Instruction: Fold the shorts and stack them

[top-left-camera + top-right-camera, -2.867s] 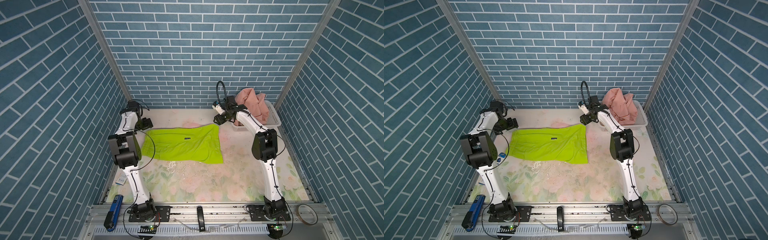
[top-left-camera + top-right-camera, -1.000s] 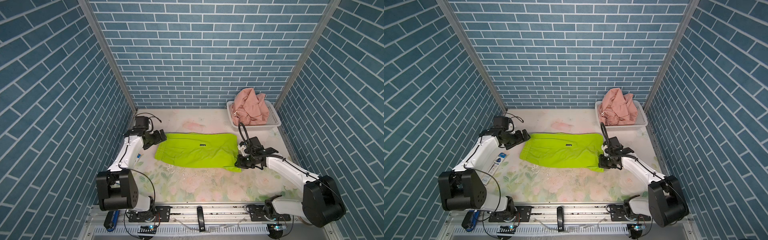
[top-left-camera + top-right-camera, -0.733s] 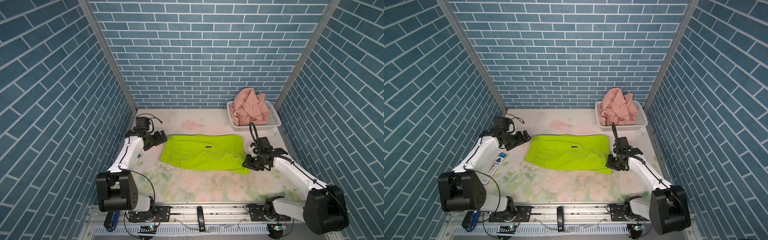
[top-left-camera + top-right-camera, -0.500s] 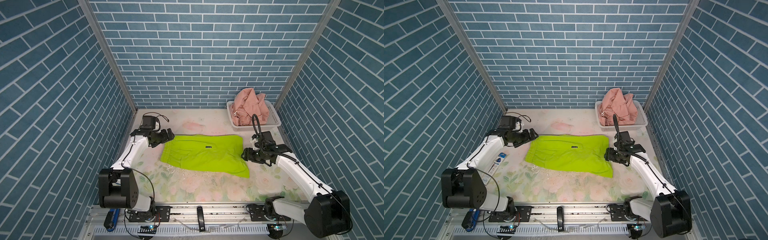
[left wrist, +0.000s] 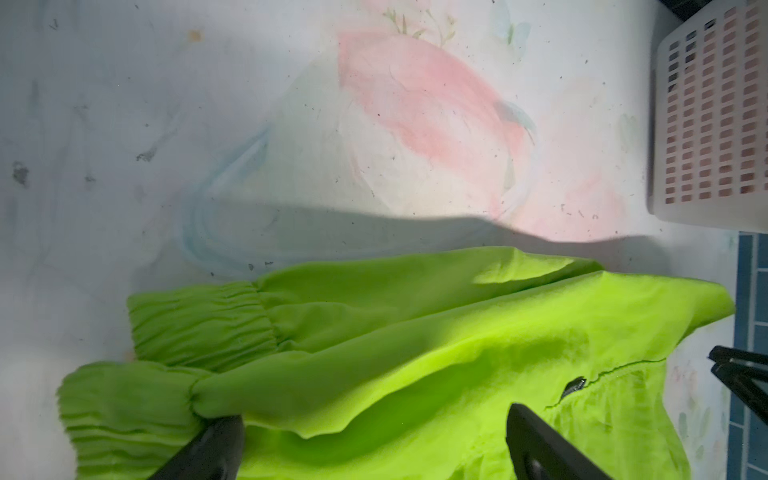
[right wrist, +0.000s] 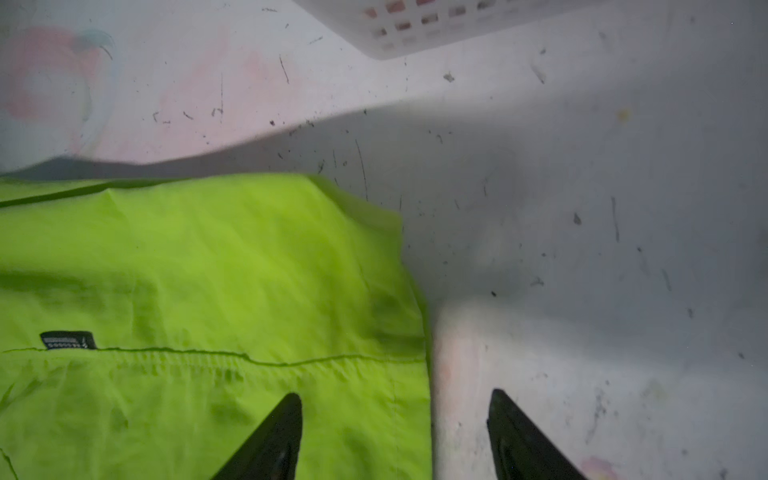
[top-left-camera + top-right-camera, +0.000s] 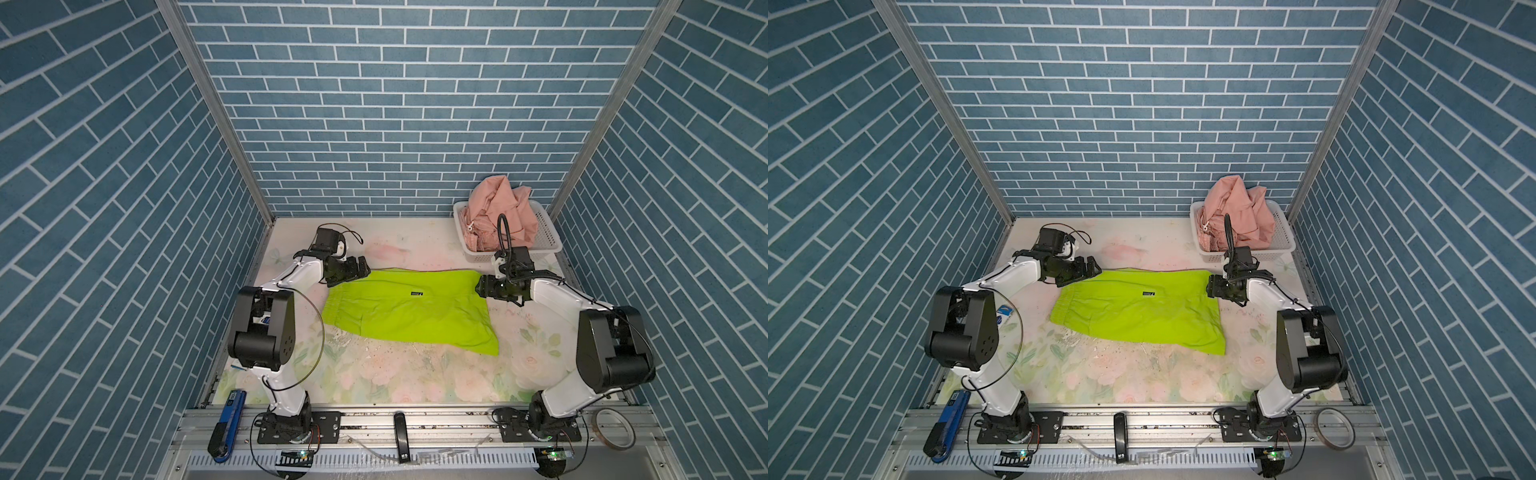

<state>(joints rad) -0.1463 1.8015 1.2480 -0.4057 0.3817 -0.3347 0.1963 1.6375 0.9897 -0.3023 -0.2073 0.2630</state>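
Note:
The lime green shorts (image 7: 407,311) (image 7: 1138,316) lie spread flat on the floral table, waistband to the left. My left gripper (image 7: 363,268) (image 7: 1096,268) hangs open over their far left corner. In the left wrist view its fingers (image 5: 216,449) straddle loose green fabric (image 5: 415,353) beside the gathered waistband. My right gripper (image 7: 480,286) (image 7: 1210,286) is open at the far right corner. In the right wrist view the hem edge (image 6: 415,316) runs between its fingertips (image 6: 278,432). The salmon pink shorts (image 7: 498,208) (image 7: 1237,208) are heaped in the basket.
The white perforated basket (image 7: 548,239) (image 5: 706,124) stands at the back right corner, close behind my right wrist. A blue tool (image 7: 226,428) and a tape roll (image 7: 615,428) lie on the front rail. Blue brick walls close three sides.
My right gripper dragged the green shorts to the right by their near right corner, let go and moved to the far right corner. My left gripper moved in to the far left corner.

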